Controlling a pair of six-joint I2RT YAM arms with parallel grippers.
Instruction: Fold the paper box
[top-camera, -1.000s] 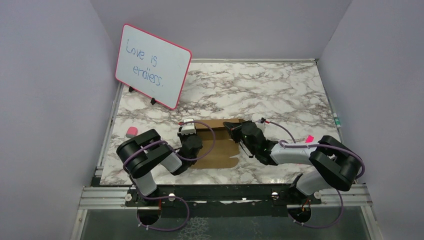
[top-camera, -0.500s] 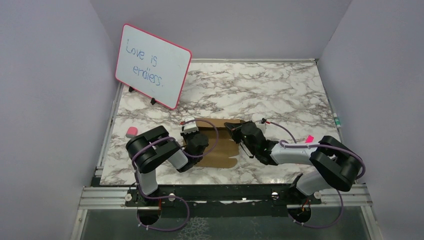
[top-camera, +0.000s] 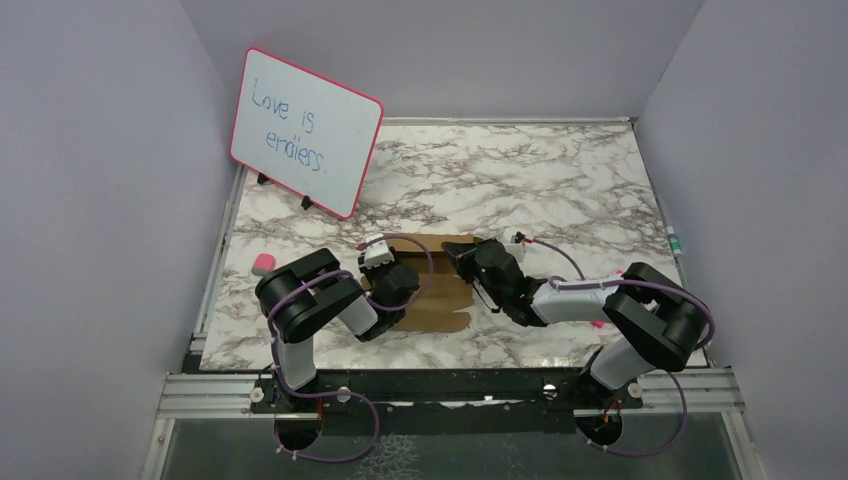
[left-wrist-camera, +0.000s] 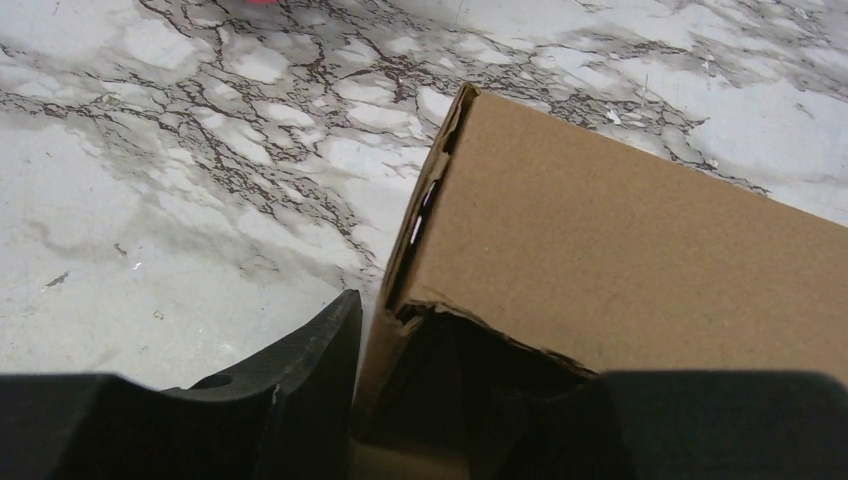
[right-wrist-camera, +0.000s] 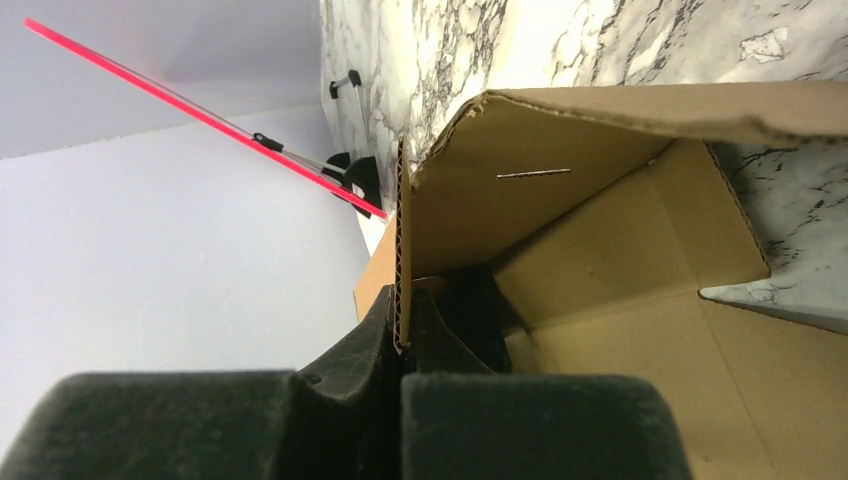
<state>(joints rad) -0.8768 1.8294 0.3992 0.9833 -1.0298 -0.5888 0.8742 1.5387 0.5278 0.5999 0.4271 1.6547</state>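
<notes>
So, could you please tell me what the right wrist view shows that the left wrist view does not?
Only the right wrist view shows the paper box's open inside, the right pincer pinching a wall edge, and the pink-framed whiteboard edge-on. Only the left wrist view shows a panel's plain outer face, with the left pincer at its lower edge. Both show brown cardboard on the marble table.

Black left arm (top-camera: 305, 300) and right arm (top-camera: 655, 320), pale grey forearm links, looping purple cables, matte black pincer fingers (left-wrist-camera: 300, 380).
</notes>
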